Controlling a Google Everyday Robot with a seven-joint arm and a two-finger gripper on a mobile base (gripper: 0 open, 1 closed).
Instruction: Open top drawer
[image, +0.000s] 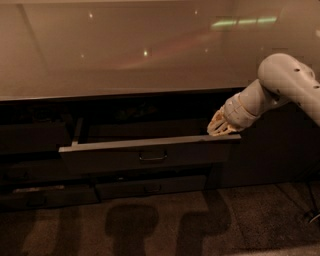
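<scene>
My arm (280, 85) slants down towards the top drawer (110, 156), with the hand (221, 126) at the right end of its upper edge; I cannot tell its grip. The drawer stands pulled out beneath the worktop (125, 60).

Top drawer (110, 159) front dk grey w/ paler grey top edge; handle (153, 157) same grey. Gripper (220, 128), at the drawer's 2 o'clock corner, cream w/ orange-tan marks. Arm (282, 82) off-white, small dark dots. Countertop (125, 50) glossy beige-pink, light specks. Floor (250, 220) speckled brown-grey.
</scene>
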